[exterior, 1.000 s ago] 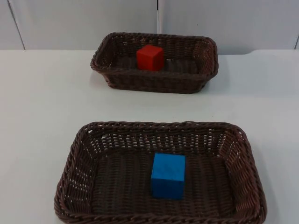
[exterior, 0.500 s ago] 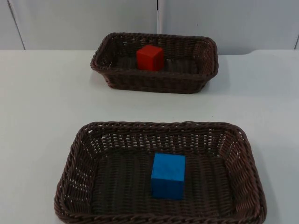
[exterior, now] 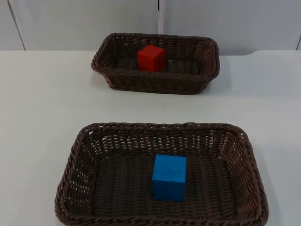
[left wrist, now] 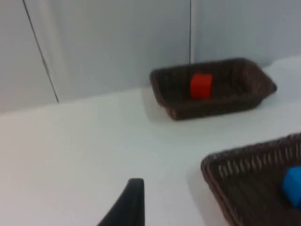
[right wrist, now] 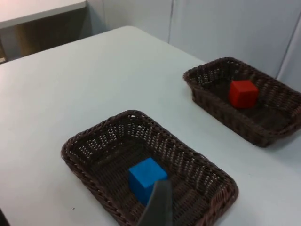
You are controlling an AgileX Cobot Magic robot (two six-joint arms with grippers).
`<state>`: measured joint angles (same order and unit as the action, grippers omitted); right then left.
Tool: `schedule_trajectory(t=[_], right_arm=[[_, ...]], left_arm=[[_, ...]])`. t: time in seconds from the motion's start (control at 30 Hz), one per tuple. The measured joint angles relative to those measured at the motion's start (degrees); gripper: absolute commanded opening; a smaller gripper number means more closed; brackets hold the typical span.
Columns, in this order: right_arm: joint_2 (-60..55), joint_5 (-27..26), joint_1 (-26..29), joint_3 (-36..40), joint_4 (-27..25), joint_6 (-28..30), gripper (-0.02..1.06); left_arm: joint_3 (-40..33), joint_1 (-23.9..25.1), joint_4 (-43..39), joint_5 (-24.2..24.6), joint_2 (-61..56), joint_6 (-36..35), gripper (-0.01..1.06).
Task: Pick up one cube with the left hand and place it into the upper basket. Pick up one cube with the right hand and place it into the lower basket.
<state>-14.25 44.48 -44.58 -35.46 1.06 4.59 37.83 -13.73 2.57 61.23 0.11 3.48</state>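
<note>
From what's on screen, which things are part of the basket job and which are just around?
Part of the job:
- red cube, inside the upper basket
- blue cube, inside the lower basket

Just around:
- white table
- grey partition wall

Nothing else lies loose on the table.

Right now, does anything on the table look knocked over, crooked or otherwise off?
Nothing stands out. The red cube sits flat in the upper basket, the blue cube flat in the lower basket. Both baskets rest level on the white table, apart from each other.
</note>
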Motion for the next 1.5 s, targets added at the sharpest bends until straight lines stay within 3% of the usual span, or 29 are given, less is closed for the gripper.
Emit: schedule_trajectory(t=[0.2, 0.7, 0.93, 1.5], right_arm=[[6.3, 5.1, 0.0, 0.0, 2.7, -3.8, 0.72], [14.1, 19.0, 0.0, 1.6, 4.7, -8.6, 0.72], [14.1, 18.7, 0.0, 5.6, 4.7, -9.6, 0.72], [14.1, 18.1, 0.0, 5.8, 3.4, -8.5, 0.72]], left_arm=[[-8.3, 0.0, -1.5, 0.2, 0.0, -2.8, 1.05], [-8.7, 0.0, -3.3, -0.1, 0.0, -5.5, 1.05], [-8.7, 0.0, -3.3, -0.1, 0.0, -5.2, 1.05], [-8.7, 0.0, -3.1, -0.1, 0.0, -4.9, 1.05]])
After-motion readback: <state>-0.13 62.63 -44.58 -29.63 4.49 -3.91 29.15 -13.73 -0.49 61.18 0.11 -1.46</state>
